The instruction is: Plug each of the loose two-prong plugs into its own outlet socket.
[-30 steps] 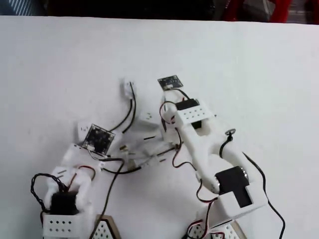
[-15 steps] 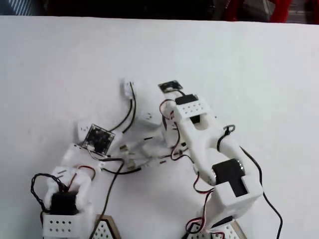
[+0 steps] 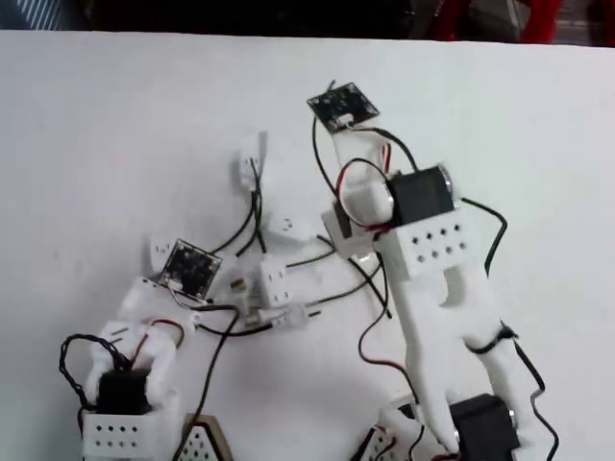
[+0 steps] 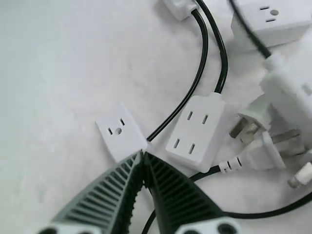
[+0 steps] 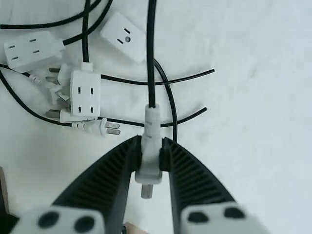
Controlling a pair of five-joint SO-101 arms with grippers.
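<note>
Right gripper [image 5: 150, 144] clamps plug [image 5: 152, 122]; outlet socket [image 5: 82, 93] slots bare.

White table [image 3: 96, 115] bears outlet sockets [image 3: 277, 283], plugs [image 3: 293, 317], black cords [image 3: 257, 206].

Bright, flat light on a white table [image 3: 115, 96].
Cords [image 5: 151, 48] threw only faint, soft shadows; the room [image 3: 240, 14] beyond the far edge lay dark.

The left arm [image 3: 115, 427] and right arm [image 3: 447, 307] are white, with black motors [image 3: 420, 195], red wires [image 3: 363, 161] (fingers [image 4: 175, 190] ribbed, perhaps green).
</note>
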